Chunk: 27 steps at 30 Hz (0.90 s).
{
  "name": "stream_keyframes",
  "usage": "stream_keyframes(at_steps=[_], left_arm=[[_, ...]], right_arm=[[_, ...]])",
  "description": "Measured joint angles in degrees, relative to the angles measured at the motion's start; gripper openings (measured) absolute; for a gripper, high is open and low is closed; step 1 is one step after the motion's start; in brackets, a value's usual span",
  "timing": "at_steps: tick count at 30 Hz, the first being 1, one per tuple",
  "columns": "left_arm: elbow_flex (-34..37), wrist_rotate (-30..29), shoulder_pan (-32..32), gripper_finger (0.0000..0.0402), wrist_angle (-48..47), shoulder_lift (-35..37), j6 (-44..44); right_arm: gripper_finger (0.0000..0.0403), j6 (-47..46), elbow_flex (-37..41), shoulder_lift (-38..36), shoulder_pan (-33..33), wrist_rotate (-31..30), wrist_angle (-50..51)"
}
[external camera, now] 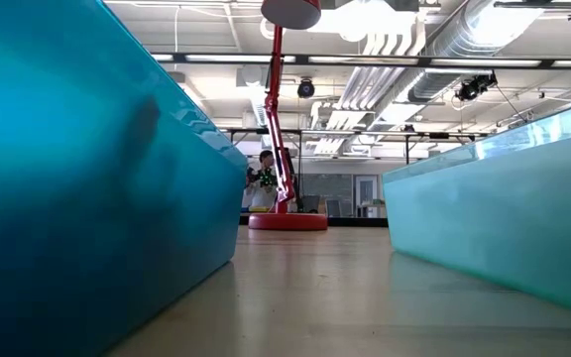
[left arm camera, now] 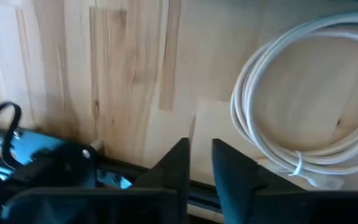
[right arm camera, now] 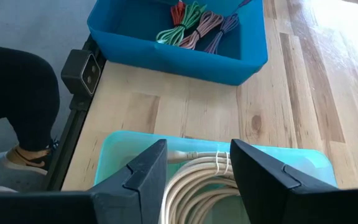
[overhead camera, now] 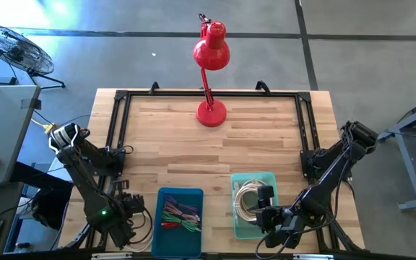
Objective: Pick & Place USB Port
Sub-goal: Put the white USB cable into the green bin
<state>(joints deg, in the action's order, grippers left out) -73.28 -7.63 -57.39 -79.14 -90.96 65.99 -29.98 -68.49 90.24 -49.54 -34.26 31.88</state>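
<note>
A light teal bin (overhead camera: 255, 177) (right arm camera: 123, 146) sits at the table's near edge and holds a coiled white cable (overhead camera: 248, 198) (right arm camera: 197, 177). To its left, a blue bin (overhead camera: 161, 217) (right arm camera: 179, 56) holds several coloured cable bundles (overhead camera: 181, 214) (right arm camera: 197, 28). My right gripper (overhead camera: 264, 207) (right arm camera: 199, 152) hovers open over the teal bin, fingers either side of the coil's top and above it. My left gripper (overhead camera: 134, 215) (left arm camera: 201, 152) waits left of the blue bin, shut to a narrow gap and holding nothing. Ahead of it, another white cable coil (left arm camera: 260, 124) lies on the wood.
A red desk lamp (overhead camera: 211, 72) (external camera: 285, 213) stands at the far middle of the table. A black frame rail (overhead camera: 118, 130) runs around the table edge. The low view shows the two bin walls (external camera: 67, 198) (external camera: 504, 228). A person's leg (right arm camera: 17, 93) stands by the near edge.
</note>
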Motion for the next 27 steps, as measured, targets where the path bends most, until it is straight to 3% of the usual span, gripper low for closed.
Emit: stream_keyframes(at_steps=[6, 12, 17, 27], left_arm=[[0.0, 0.2, 0.0, 0.0147, 0.7, 0.0, 3.6], [0.0, -0.7, 0.0, 0.0215, 9.0, -0.2, 6.4], [-0.1, -0.5, 0.0, 0.0232, 13.5, -2.6, 6.4], [-0.1, 1.8, 0.0, 0.0233, 12.3, -8.6, 6.4]], right_arm=[[0.0169, 0.2, 0.0, 0.0, 0.0, 0.0, 0.0], [0.0169, 0.3, 0.0, 0.0, 0.0, 0.0, 0.0], [0.0169, 0.3, 0.0, 0.0, 0.0, 0.1, 0.0], [0.0169, 0.2, 0.0, 0.0, 0.0, 0.1, 0.0]])
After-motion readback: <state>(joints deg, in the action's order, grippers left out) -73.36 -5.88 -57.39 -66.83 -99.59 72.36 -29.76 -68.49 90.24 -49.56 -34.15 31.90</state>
